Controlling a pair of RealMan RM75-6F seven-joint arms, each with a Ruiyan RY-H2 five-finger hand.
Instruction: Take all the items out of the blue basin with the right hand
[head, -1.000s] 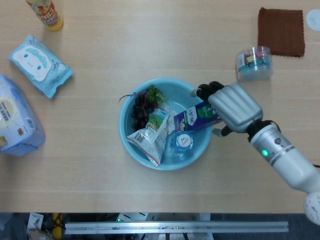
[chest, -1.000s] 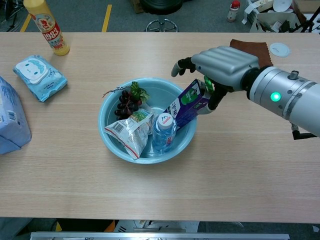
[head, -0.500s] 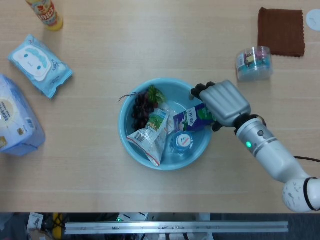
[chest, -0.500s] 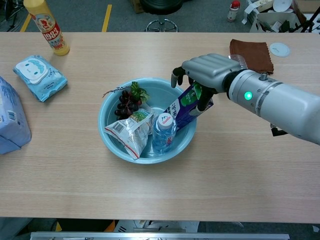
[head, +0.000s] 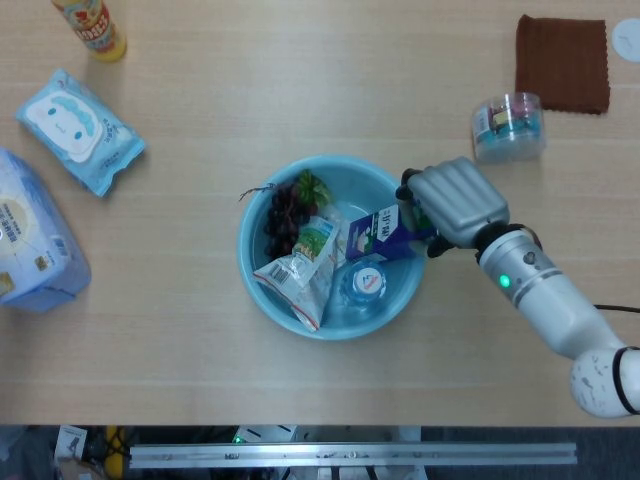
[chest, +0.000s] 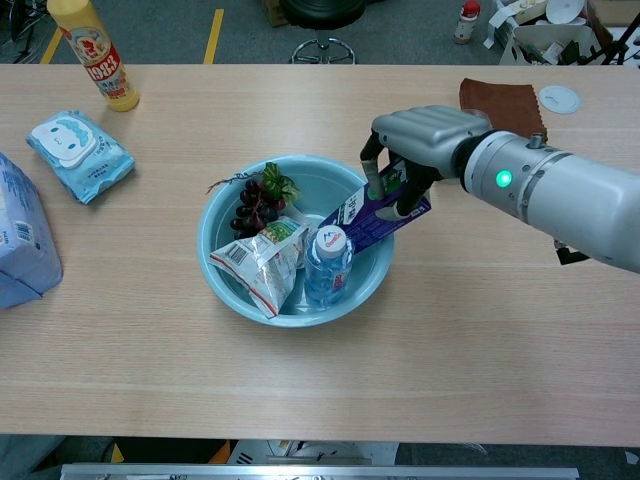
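Carton first: the purple drink carton (chest: 375, 212) lies tilted across the right rim of the blue basin (chest: 225, 285), its lower end down among the other goods and its upper end raised over the rim toward my right hand (chest: 415, 150). Its long axis runs from lower left inside the basin up to the right, so I judge the way out is along that same line, up and rightward over the rim.

My right hand sits directly on the carton's upper end. In the chest view the fingers (chest: 372, 172) are curled down over the far face with the thumb on the near side, pinching the carton between them; they are closed around it, not spread. In the head view the hand (head: 452, 203) covers the carton's right end (head: 385, 232), just beyond the basin's edge (head: 262, 300).

Inside the basin, touching or just beside the carton's lower end, stands a water bottle (chest: 325, 265) with its cap up. Left of it lies a snack packet (chest: 258, 262), and at the far left a bunch of dark grapes (chest: 252, 205). I judge the bottle may tip as the carton drags past.

My left hand is not visible in either view.
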